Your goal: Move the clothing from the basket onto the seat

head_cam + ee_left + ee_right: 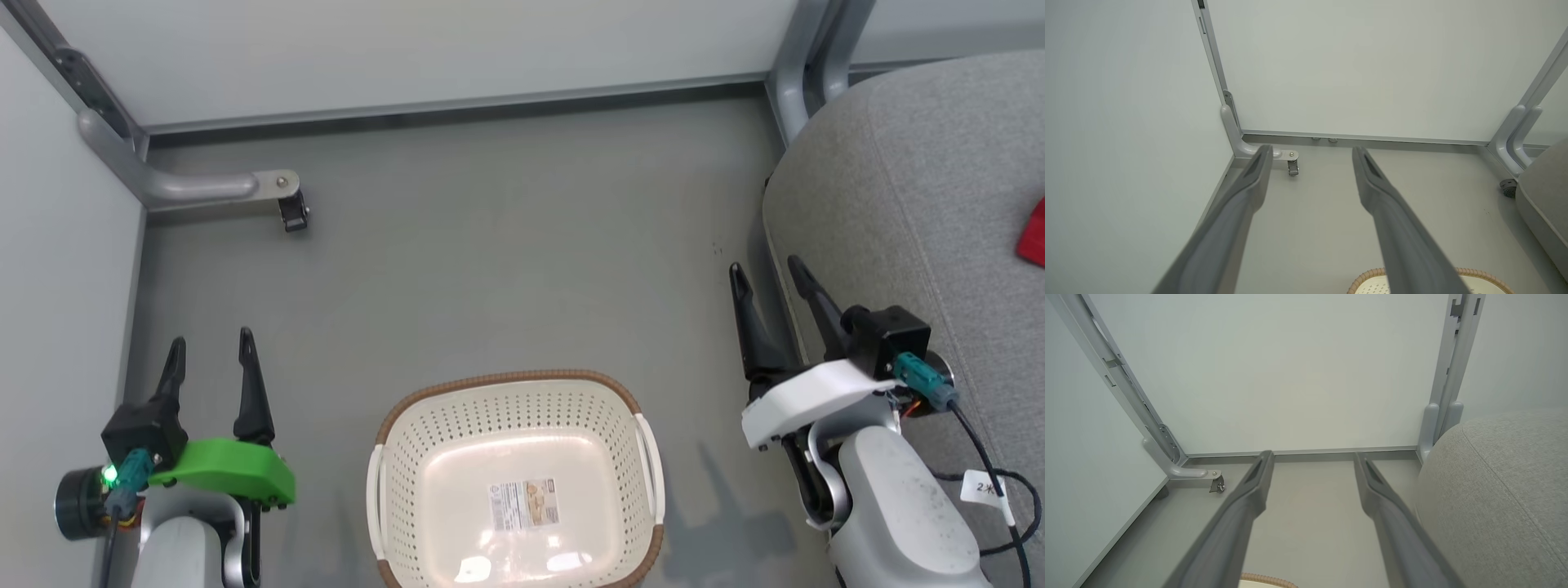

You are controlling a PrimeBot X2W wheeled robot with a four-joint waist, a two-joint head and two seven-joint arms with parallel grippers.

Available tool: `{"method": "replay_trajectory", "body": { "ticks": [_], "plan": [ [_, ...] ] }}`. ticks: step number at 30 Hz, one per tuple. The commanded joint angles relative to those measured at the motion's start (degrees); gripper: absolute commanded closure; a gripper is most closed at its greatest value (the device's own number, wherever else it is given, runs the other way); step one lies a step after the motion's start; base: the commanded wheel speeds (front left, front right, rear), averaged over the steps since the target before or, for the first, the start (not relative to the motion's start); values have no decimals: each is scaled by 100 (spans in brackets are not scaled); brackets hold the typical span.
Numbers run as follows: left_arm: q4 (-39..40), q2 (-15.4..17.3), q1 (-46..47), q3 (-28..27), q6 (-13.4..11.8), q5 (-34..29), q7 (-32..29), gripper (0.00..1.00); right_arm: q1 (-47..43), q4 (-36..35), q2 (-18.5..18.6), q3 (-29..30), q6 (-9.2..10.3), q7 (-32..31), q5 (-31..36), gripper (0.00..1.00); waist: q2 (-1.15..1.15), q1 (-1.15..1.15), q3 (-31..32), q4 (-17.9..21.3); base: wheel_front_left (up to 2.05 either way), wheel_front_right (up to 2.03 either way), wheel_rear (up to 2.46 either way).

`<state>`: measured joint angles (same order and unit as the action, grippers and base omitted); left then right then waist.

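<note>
Resting bottom centre: the basket [514, 377]

Head view: left gripper [211, 339] lower left, right gripper [766, 266] at right, both released; red clothing [1033, 233] on the seat [914, 180], right edge. Left wrist view: fingers [1249, 183] spread above floor [1314, 228]. Right wrist view: same, beside seat.

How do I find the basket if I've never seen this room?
On the grey floor between the robot's left claw and right claw sits a cream-white plastic basket with holey walls. Only it has a brown woven rim and a paper label inside.
</note>
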<state>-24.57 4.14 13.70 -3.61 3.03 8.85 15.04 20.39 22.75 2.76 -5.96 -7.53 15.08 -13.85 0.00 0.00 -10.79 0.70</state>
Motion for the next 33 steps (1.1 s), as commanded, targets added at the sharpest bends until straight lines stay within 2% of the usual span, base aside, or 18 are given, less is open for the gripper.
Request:
{"method": "replay_trajectory", "body": {
  "ticks": [1,14,26,27,31,33],
  "plan": [
    [-25,-33,-147,-54,40,-90,20,0,-130,28,29,-34,8,12,-52,0,0,0,212,-19,0,0,0],
    [-163,-116,-658,-237,211,10,20,0,-671,105,27,11,8,12,-230,0,0,0,818,-29,0,0,0],
    [-157,-120,-729,-124,308,270,20,0,-701,44,27,9,8,12,-269,0,0,0,755,-14,0,0,0],
    [-183,-124,-705,-130,302,248,-1,100,-687,75,-1,6,-1,0,-232,100,0,0,760,-14,0,0,0],
    [-385,-166,-769,-132,302,249,-39,100,-827,261,-33,-6,0,-3,-236,100,0,0,761,-14,0,0,0],
    [-392,-165,-725,-182,306,455,-134,100,-836,236,-32,32,0,-65,-448,100,0,0,766,-15,0,0,0]
  ]
}}
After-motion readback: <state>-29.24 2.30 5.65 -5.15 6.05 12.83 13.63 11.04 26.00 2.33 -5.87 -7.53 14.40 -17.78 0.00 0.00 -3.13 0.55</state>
